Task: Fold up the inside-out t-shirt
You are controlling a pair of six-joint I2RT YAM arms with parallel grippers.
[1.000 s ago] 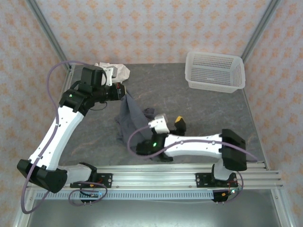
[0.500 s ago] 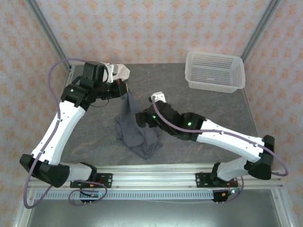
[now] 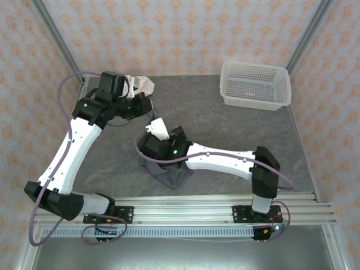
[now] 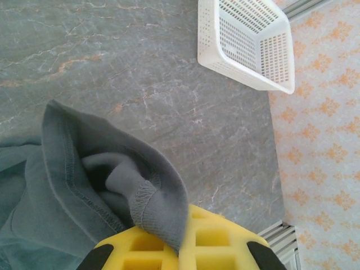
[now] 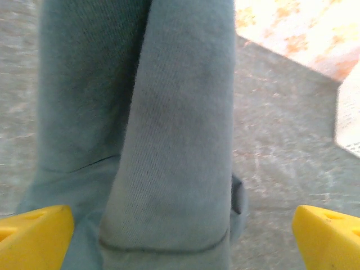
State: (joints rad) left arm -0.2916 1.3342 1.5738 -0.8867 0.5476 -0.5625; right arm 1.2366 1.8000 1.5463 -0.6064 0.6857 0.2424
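Top view high from the near side, facing down, wrist views close on the t-shirt [image 3: 170,177] [image 4: 84,185] [image 5: 169,140], shared by all.

Bright, even, diffuse light; shadows were faint. Right wrist view was soft: dark slate-grey cotton t-shirt [image 5: 163,140] out of focus, orange-patterned wall [image 5: 292,28] above-right of it overexposed. Top view was sharp.

No legible txt, labels, brand marks or nos. in any view. Inside-out t-shirt [image 5: 169,140]: plain fabric, no print. White basket [image 4: 247,45], upper right of left wrist view: unmarked.
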